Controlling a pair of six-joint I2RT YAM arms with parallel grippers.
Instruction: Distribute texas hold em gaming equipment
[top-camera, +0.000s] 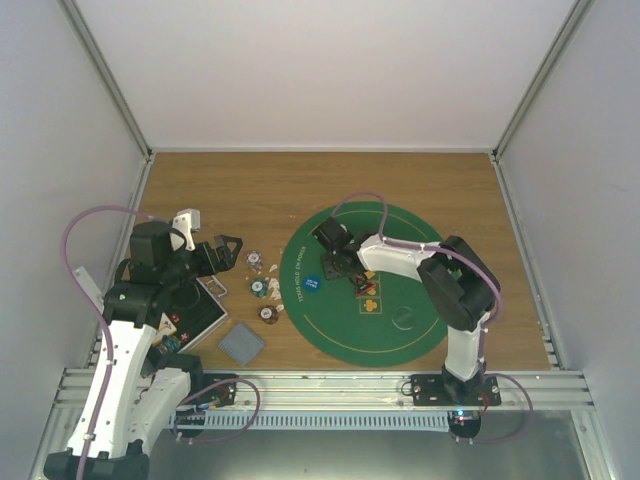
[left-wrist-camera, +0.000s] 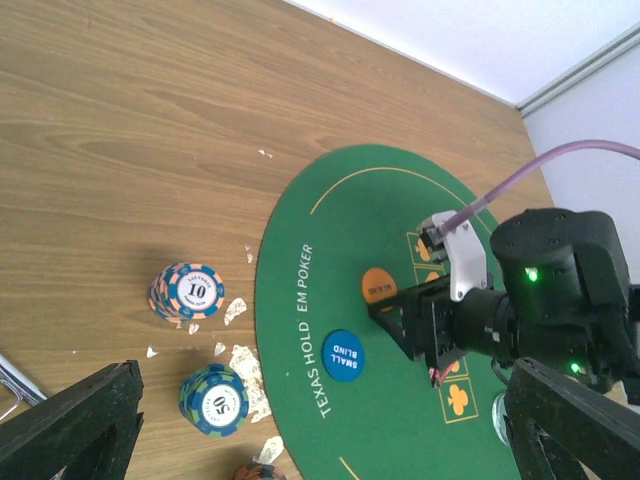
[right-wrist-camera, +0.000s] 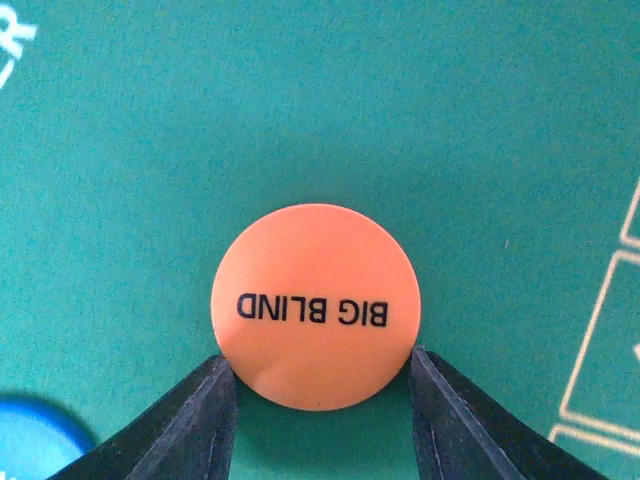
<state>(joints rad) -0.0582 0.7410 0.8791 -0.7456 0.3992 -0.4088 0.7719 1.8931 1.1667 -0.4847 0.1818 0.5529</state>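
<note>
Your right gripper (right-wrist-camera: 318, 405) straddles the orange disc (right-wrist-camera: 315, 305), flat on the green mat (right-wrist-camera: 150, 120) near the blue disc (left-wrist-camera: 343, 355); jaws half-narrowed at its rim, grip unclear. It looks thin, light, stiff and slick: pinch opposite edges. Open mat surrounds it; the left gripper (left-wrist-camera: 325, 400) gapes wide, empty, well apart.

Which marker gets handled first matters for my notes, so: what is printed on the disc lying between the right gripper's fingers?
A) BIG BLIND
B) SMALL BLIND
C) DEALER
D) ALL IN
A: in the right wrist view, the orange disc lying between the fingers of the right gripper reads BIG BLIND. SMALL BLIND is on the blue disc beside it.
</note>
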